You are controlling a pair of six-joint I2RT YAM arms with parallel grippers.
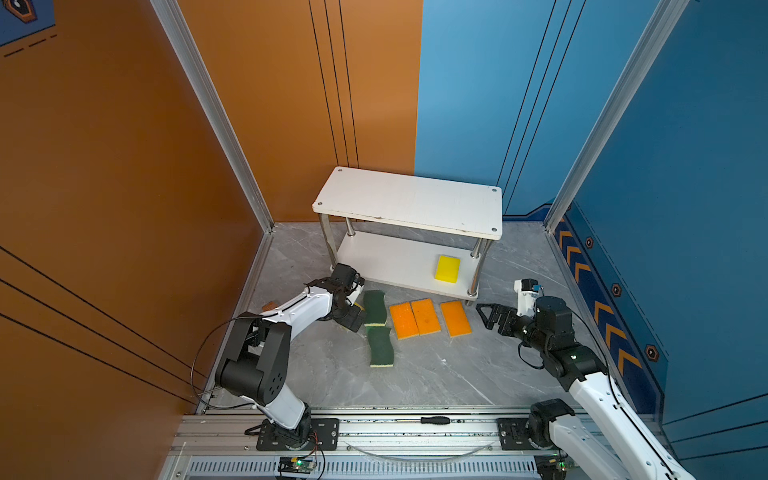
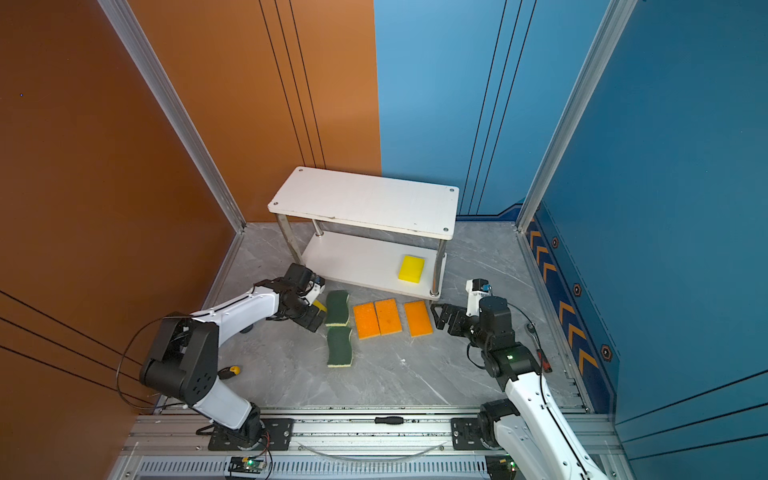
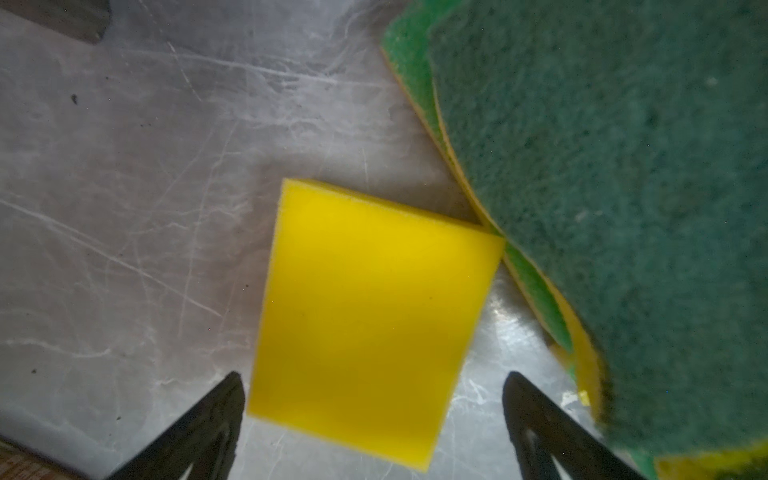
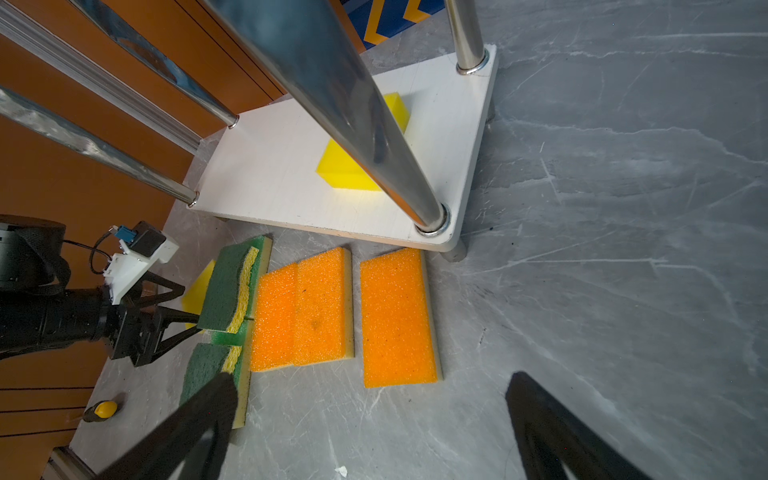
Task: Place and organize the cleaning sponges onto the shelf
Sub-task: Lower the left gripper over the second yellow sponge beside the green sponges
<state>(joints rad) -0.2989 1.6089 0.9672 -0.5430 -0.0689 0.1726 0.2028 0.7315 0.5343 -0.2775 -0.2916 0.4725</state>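
The left gripper (image 3: 374, 376), jaws spread wide and empty, is set astride a plain yellow foam sponge (image 3: 370, 316) on the grey marbled tabletop (image 3: 124, 208), before the front left corner of the white two-tier shelf (image 1: 407, 199). The sponge's long axis is aligned with the fingers (image 3: 187, 436), so closure would fall across its narrower width. The right gripper (image 1: 485, 318), likewise wide, is held beside three orange-topped sponges (image 1: 425, 316). A second yellow sponge (image 1: 448, 269) is seen near the right end of the lower board (image 1: 386, 257).

Your shelf (image 1: 407, 199) stands at the back, a sponge (image 1: 448, 269) on its lower board (image 1: 390, 262) near the right front post (image 1: 477, 268). Before it lie two touching sponges (image 1: 404, 322), a third sponge (image 1: 455, 318) just right; left of them one scourer sponge (image 1: 375, 307) lies behind another scourer sponge (image 1: 381, 347), a last sponge (image 3: 370, 324) just left
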